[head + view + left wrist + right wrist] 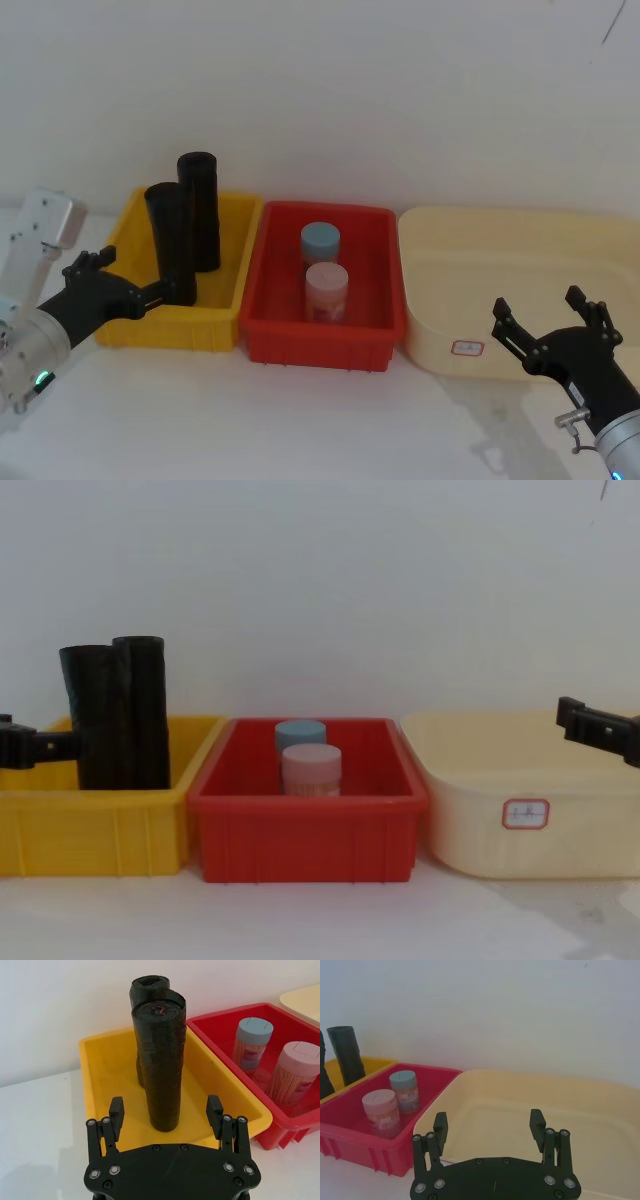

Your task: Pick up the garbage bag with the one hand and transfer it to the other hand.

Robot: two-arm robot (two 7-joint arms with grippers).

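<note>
Left gripper (165, 1105), well left of the red crate (322, 340), had its fingers spread wide on either side of the garbage bag (160, 1060), not closed on it. The bag stood upright in the yellow crate (135, 330) just left of the red crate, with a second roll (200, 205) just behind it. Two jars (327, 290) stood inside the red crate. Right of it, over the cream tub (500, 280), the right gripper (488, 1119) hung wide open and empty.

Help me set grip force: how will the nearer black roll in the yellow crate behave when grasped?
The nearer glossy black crinkled plastic roll stands tall on a narrow end, so a nudge likely tips it. Its wound layers probably dent slightly under the open left tool, and the gloss may slip.
</note>
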